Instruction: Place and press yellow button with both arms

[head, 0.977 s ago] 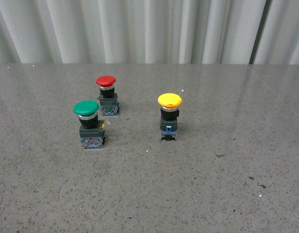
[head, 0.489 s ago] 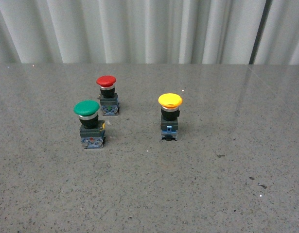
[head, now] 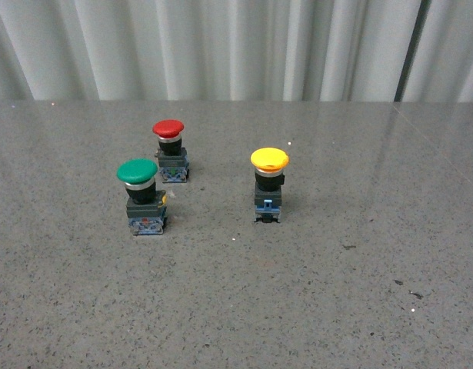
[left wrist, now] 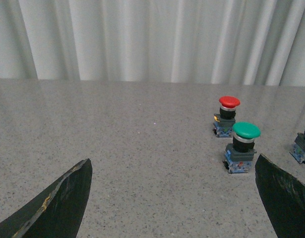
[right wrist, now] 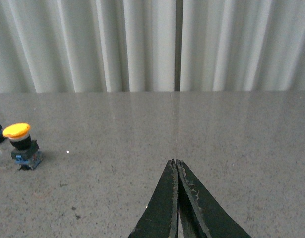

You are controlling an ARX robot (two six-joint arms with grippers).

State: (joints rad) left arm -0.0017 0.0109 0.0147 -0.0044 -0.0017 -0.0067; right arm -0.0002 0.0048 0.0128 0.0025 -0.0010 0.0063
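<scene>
The yellow button (head: pixel 268 183) stands narrow and top-heavy; a clumsy grasp could topple it. The left gripper (left wrist: pixel 172 198) is spread wide and the right gripper (right wrist: pixel 177 198) pinched closed, both empty and well apart from it.

Yellow button (head: pixel 268 184) upright on table (head: pixel 313 307), right of green button (head: pixel 142 196); red button (head: pixel 170 150) behind green.

Yellow button (head: pixel 268 181) standing apart on worktop (head: pixel 336 292), bare surface lying all around it; green button (head: pixel 141 195) and red button (head: pixel 170 149) crowding only its left.
</scene>
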